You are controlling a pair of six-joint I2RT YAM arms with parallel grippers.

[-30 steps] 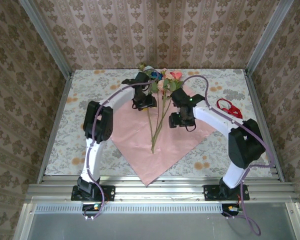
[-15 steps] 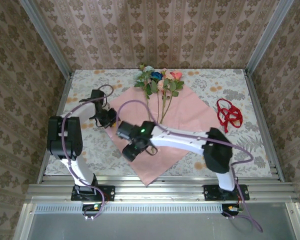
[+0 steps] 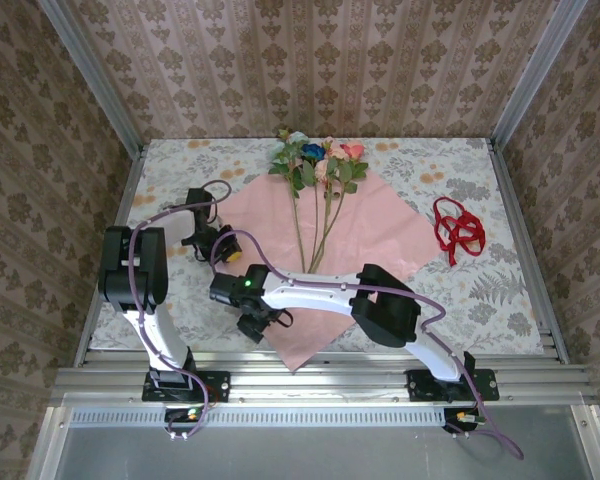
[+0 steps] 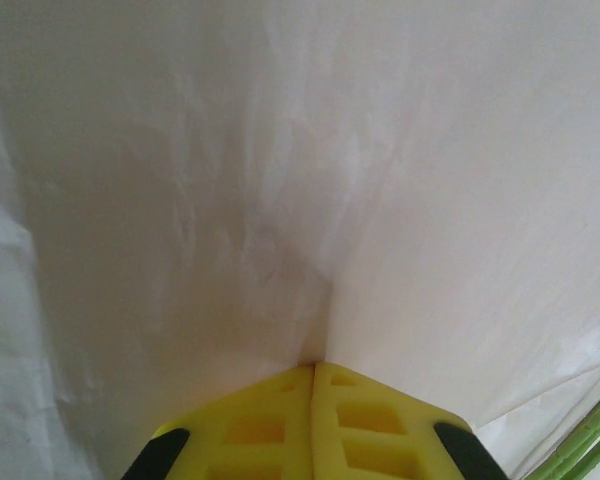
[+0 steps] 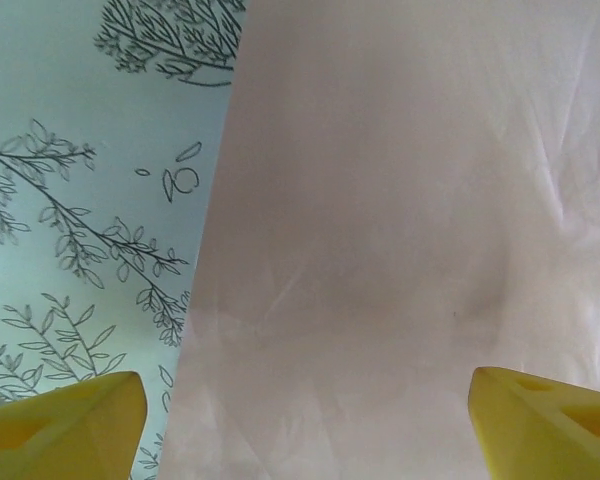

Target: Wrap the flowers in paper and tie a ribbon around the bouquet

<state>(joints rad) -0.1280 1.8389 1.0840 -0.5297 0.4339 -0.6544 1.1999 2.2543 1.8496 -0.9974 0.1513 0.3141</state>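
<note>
Flowery tablecloth point(image 3: 170, 175) in a wallpapered booth, with the paper point(image 3: 370, 240) lying on it like a diamond, pink side up. The flowers point(image 3: 318, 165) lie on top, blooms at the far corner and stems running toward the middle. The ribbon point(image 3: 457, 228) sits on the cloth off to the right, close beside the sheet. The left gripper point(image 3: 223, 248) is at the paper's left corner, yellow fingers point(image 4: 270, 425) pinched together on a fold of it. The right gripper point(image 3: 252, 326) hangs over the near-left edge, jaws wide apart, holding nothing.
</note>
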